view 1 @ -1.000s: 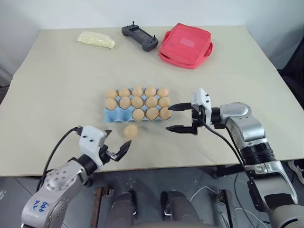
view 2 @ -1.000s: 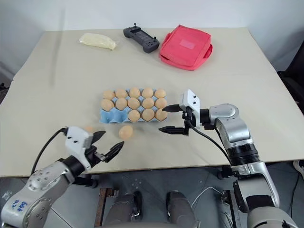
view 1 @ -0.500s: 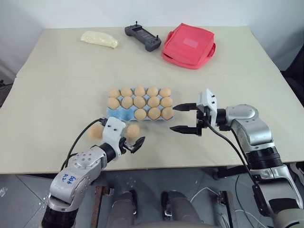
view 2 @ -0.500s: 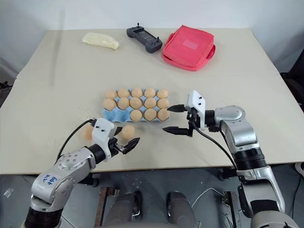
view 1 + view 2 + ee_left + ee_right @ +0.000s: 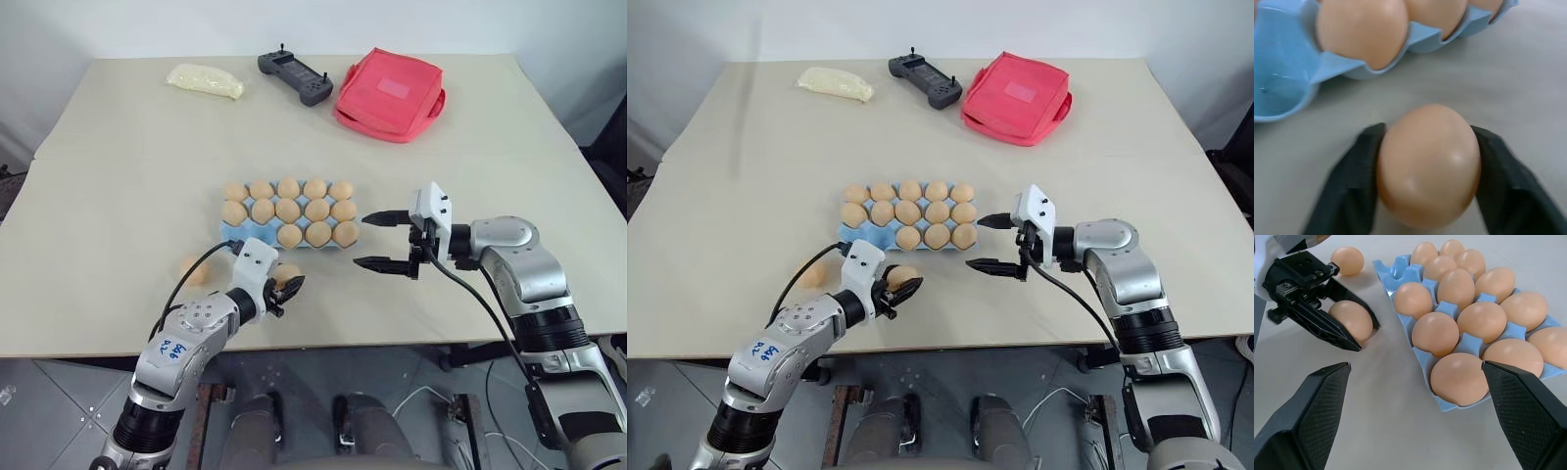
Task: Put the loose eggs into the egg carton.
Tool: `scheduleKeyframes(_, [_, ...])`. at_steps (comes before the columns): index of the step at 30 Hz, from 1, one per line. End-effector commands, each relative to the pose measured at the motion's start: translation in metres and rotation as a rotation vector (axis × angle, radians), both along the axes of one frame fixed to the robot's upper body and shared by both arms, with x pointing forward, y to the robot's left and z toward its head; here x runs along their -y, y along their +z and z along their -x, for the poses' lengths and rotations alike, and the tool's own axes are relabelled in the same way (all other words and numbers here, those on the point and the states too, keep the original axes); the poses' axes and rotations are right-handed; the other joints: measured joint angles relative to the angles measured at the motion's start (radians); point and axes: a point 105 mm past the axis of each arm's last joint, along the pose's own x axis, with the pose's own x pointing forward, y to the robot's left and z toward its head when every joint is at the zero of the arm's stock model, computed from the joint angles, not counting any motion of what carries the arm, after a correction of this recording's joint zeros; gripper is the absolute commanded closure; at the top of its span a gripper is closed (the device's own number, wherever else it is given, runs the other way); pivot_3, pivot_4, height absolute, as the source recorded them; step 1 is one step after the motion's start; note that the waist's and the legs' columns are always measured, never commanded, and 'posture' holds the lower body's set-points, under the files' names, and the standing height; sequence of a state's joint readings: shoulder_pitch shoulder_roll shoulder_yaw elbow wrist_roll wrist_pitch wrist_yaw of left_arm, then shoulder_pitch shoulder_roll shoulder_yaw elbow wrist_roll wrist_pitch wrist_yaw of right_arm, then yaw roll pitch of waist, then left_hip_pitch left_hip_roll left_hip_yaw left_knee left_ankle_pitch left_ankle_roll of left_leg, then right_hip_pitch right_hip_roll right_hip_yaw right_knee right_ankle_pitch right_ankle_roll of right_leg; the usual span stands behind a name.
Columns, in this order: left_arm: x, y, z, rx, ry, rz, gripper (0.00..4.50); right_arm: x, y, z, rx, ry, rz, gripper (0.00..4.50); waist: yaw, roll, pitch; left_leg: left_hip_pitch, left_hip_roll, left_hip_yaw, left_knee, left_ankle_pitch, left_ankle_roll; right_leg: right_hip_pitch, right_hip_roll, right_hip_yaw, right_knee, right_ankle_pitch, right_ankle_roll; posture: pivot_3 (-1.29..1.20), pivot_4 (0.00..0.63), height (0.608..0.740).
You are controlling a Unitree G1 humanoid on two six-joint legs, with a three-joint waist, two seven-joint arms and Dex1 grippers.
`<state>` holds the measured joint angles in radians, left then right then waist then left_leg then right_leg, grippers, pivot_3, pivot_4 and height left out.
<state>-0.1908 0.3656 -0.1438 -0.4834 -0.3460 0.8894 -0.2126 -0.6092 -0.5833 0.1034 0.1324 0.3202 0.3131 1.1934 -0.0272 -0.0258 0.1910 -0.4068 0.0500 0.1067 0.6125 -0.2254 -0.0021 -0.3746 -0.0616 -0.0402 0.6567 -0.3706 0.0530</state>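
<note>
The light blue egg carton [image 5: 231, 232] lies mid-table, most cups filled with tan eggs and its near-left cups bare [image 5: 1276, 90]. Just in front of it, my left gripper [image 5: 285, 287] is shut on a loose egg [image 5: 1427, 164], one black finger on each side, low at the tabletop. A second loose egg [image 5: 193, 270] lies on the table to the left of that arm. My right gripper [image 5: 360, 240] hovers open beside the carton's right end, pointing left, with nothing between its fingers.
At the table's far side lie a red fabric pouch [image 5: 389, 93], a black controller [image 5: 291, 76] and a pale yellow bag [image 5: 204, 80]. The table's front edge [image 5: 323, 345] runs close behind both grippers.
My left gripper has moved forward and right to the loose egg in front of the carton and shut on it. The right gripper has stayed in place, open.
</note>
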Motion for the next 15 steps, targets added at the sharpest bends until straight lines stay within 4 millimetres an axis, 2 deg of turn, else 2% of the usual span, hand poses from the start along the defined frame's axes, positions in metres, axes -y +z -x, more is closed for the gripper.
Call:
scheduleKeyframes(1, [0.01, 0.032, 0.003, 0.115, -0.044, 0.026, 2.75, 0.008, 0.014, 0.0, 0.048, -0.017, -0.013, 0.0, -0.001, 0.0, 0.0, 0.0, 0.0, 0.0, 0.0, 0.0, 0.0, 0.0, 0.0, 0.0, 0.0, 0.0, 0.0, 0.0, 0.15, 0.74])
scheduleKeyframes(3, [0.011, 0.054, 0.0, 0.202, -0.033, 0.061, 2.76, 0.008, 0.014, 0.0, 0.049, -0.019, -0.012, 0.0, 0.0, 0.0, 0.0, 0.0, 0.0, 0.0, 0.0, 0.0, 0.0, 0.0, 0.0, 0.0, 0.0, 0.0, 0.0, 0.0, 0.15, 0.74])
scheduleKeyframes(6, [0.006, 0.073, -0.007, 0.284, 0.011, 0.087, 2.76, 0.008, 0.015, -0.001, 0.053, -0.022, -0.013, 0.0, 0.0, 0.0, 0.0, 0.0, 0.0, 0.0, 0.001, 0.0, 0.0, 0.0, 0.0, 0.0, 0.001, 0.0, 0.0, 0.0, 0.15, 0.74])
scheduleKeyframes(10, [-0.007, 0.077, -0.02, 0.302, 0.089, 0.072, 2.76, 0.007, 0.016, -0.001, 0.057, -0.025, -0.015, 0.0, -0.001, 0.0, 0.0, 0.0, 0.0, 0.0, 0.001, 0.001, -0.001, 0.0, 0.001, 0.0, 0.001, 0.0, 0.0, 0.0, 0.15, 0.74])
scheduleKeyframes(15, [-0.018, 0.071, -0.032, 0.298, 0.161, 0.047, 2.76, 0.009, 0.017, -0.001, 0.063, -0.035, -0.016, 0.0, 0.0, -0.001, 0.0, 0.0, 0.0, 0.0, 0.001, 0.001, -0.001, 0.0, 0.0, 0.0, 0.001, 0.0, 0.001, 0.0, 0.15, 0.74])
